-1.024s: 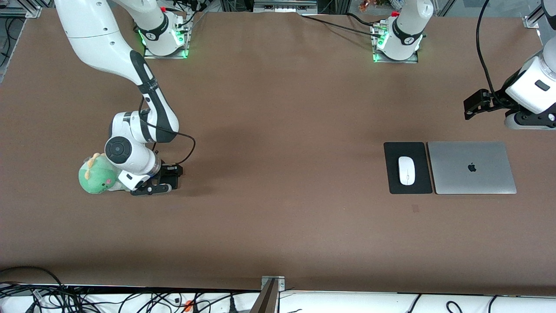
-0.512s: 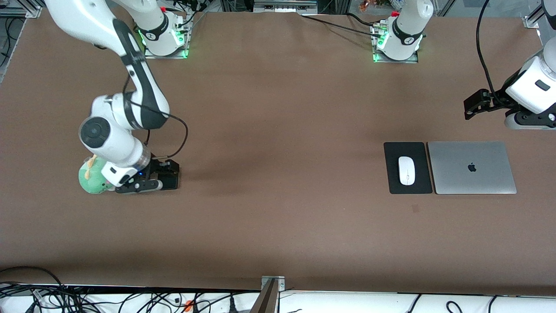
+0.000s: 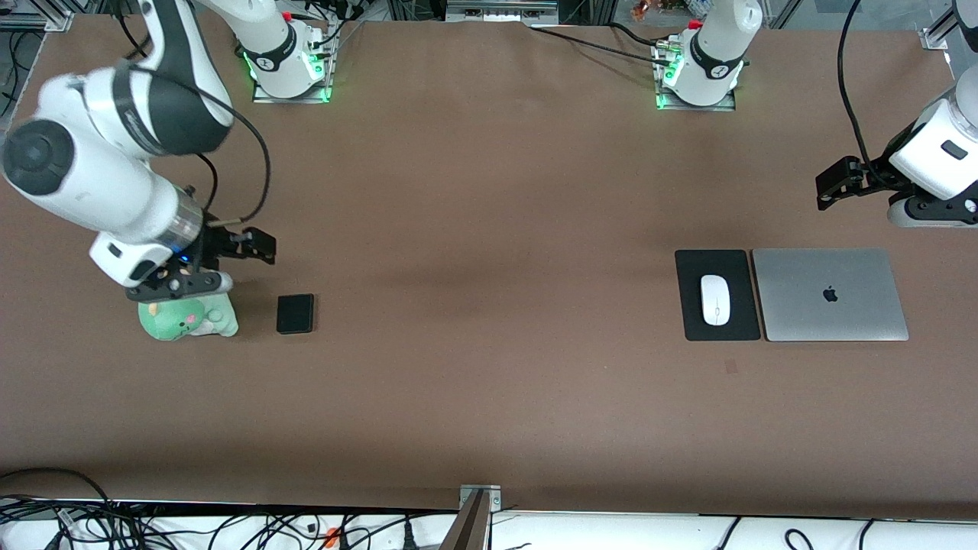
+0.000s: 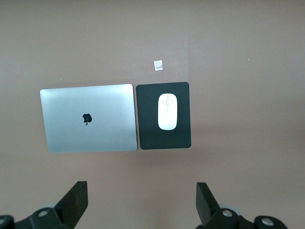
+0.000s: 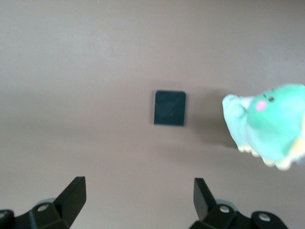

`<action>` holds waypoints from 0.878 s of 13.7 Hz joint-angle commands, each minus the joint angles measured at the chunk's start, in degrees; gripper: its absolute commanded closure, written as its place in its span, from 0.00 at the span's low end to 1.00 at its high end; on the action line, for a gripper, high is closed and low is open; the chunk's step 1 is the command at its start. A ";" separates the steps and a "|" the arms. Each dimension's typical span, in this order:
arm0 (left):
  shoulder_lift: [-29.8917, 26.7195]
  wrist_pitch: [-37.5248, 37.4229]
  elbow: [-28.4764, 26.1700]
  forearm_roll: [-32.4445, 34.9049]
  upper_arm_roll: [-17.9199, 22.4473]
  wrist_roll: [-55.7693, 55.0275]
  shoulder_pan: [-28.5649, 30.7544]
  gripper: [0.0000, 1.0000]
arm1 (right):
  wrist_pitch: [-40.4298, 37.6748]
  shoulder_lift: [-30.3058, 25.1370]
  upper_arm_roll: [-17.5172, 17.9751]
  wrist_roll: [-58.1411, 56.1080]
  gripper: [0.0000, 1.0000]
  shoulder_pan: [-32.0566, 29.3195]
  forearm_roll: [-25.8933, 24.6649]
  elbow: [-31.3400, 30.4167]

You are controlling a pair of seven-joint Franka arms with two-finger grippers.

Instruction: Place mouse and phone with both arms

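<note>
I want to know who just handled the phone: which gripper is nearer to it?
Right. The right gripper hangs open above the green plush toy beside the phone. The left gripper waits open at the table's other end, near the laptop.

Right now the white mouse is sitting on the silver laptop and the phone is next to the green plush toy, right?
Not quite. The mouse sits on the black mat, beside the laptop, as the front view shows. The phone does lie on the table next to the green plush toy.
</note>
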 commanded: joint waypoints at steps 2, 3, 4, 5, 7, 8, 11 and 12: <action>-0.79 -0.79 0.15 0.00 -0.01 0.64 0.01 0.00 | -9.08 -9.00 -1.96 1.49 0.00 -0.16 0.00 -1.22; -0.71 -0.79 0.06 0.00 -0.01 0.64 0.01 0.00 | -10.84 -10.49 -2.13 1.49 0.00 -0.25 -0.17 -1.74; -0.71 -0.79 0.15 0.00 -0.01 0.64 0.01 0.00 | -12.51 -11.55 -2.31 1.49 0.00 -0.34 -0.26 -2.18; -0.71 -0.79 0.15 0.00 -0.01 0.64 0.01 0.00 | -12.70 -12.52 -2.23 1.49 0.00 -0.69 -0.44 -3.14; -0.79 -0.79 0.15 0.00 -0.01 0.73 0.01 0.00 | -13.23 -12.71 -1.09 0.44 0.00 -4.27 -0.53 -3.42; -0.80 -0.79 0.15 0.09 -0.01 0.73 -0.08 0.00 | -13.23 -12.62 0.92 -0.09 0.00 -6.38 -0.70 -2.81; -0.71 -0.79 0.15 0.18 -0.09 1.08 -0.17 0.00 | -13.15 -12.00 1.03 -1.85 0.00 -7.19 -0.88 -1.92; -0.71 -0.79 0.15 0.18 -0.09 2.13 -0.17 0.00 | -13.32 -11.92 1.03 -1.94 0.00 -7.37 -1.23 -1.14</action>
